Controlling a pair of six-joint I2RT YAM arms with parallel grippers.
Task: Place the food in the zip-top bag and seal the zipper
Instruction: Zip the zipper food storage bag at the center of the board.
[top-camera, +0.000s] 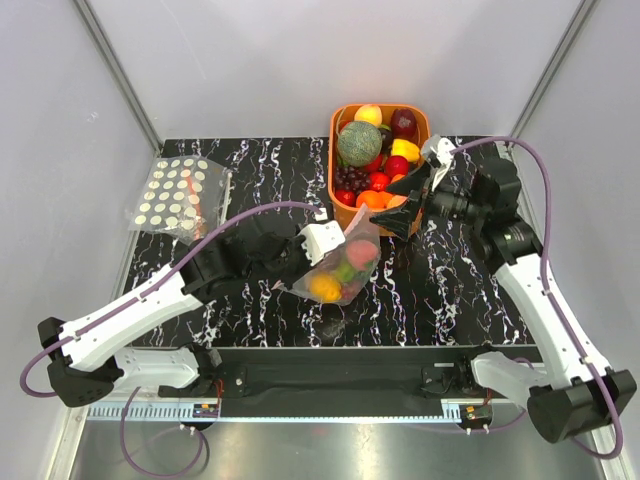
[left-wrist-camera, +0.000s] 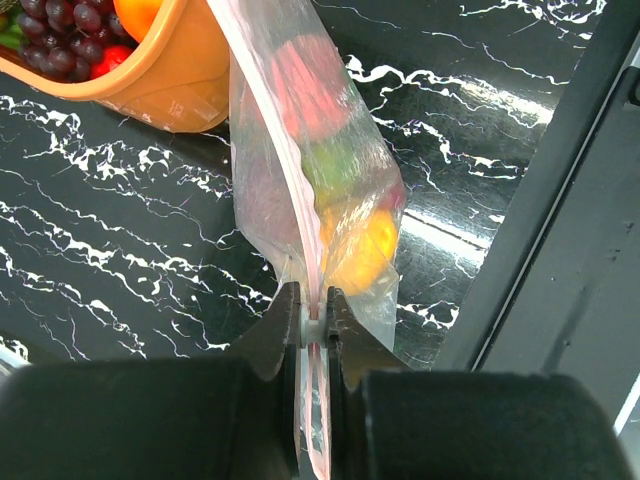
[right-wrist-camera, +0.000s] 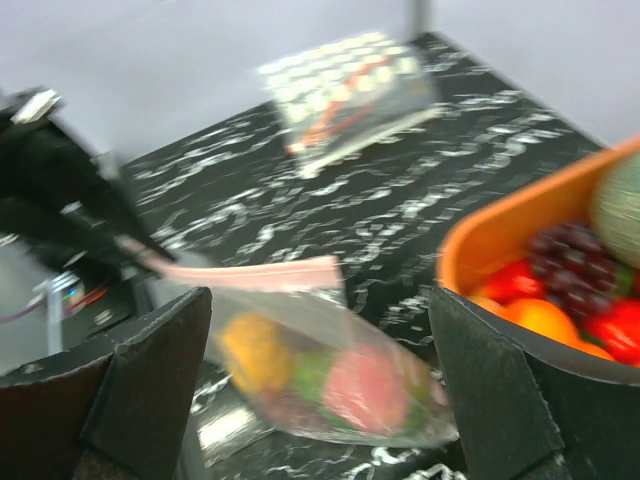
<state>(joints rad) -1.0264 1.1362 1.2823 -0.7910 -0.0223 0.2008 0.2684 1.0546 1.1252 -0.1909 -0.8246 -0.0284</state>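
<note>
- Left end effector (left-wrist-camera: 314, 318) clamps one end of the thin pink zipper strip (left-wrist-camera: 287, 150); the food-filled clear zip-top bag (left-wrist-camera: 345, 200) sits beside the orange plastic basket (top-camera: 340, 125).
- Right end effector (top-camera: 402, 207) gapes empty; a slipping pinch could leave the seal partly open.

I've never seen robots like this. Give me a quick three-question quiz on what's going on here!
1. True or false: the left gripper is shut on the zip-top bag's pink zipper.
2. The right gripper is: A) shut on a grape, B) open and holding nothing, C) shut on the bag.
3. What colour is the basket holding the loose fruit?
Key: 1 true; 2 B; 3 orange.
</note>
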